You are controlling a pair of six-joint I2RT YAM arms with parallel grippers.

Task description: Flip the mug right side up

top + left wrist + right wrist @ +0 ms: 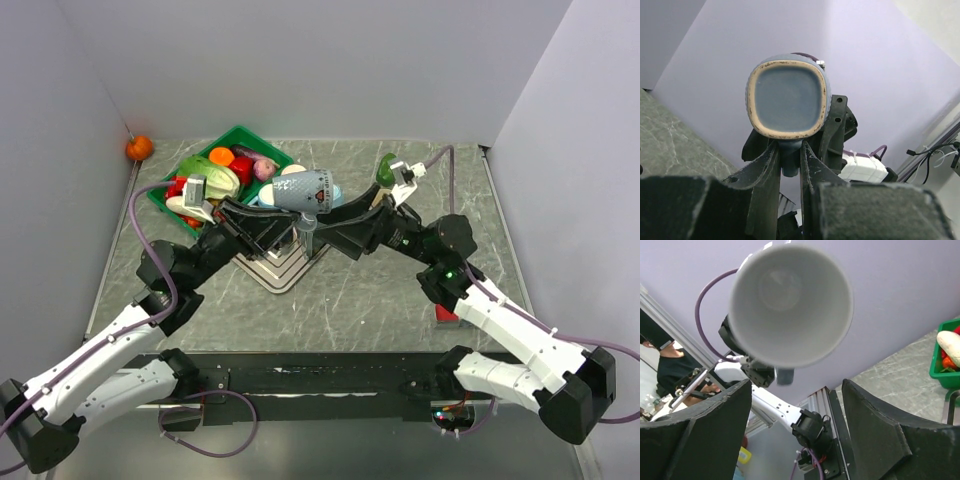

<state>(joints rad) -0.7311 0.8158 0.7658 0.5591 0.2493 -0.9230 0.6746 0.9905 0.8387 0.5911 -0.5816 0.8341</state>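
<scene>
The grey-blue mug (303, 190) hangs in the air above the table's middle, lying on its side with its handle (307, 232) pointing down. My left gripper (298, 230) is shut on that handle. In the left wrist view the mug's tan-rimmed base (787, 98) faces the camera, and the handle (790, 155) sits pinched between the fingers (762, 170). My right gripper (345, 222) is open, close to the mug's mouth. The right wrist view looks into the white inside (790, 302), with the wide-apart fingers (875, 410) below it, touching nothing.
A green basket (265, 145) full of toy vegetables stands at the back left. An orange ball (139, 148) lies in the far left corner. A wire rack (275, 265) lies under the mug. A green item (386, 168) is behind the right arm, and a red object (445, 313) is near its elbow.
</scene>
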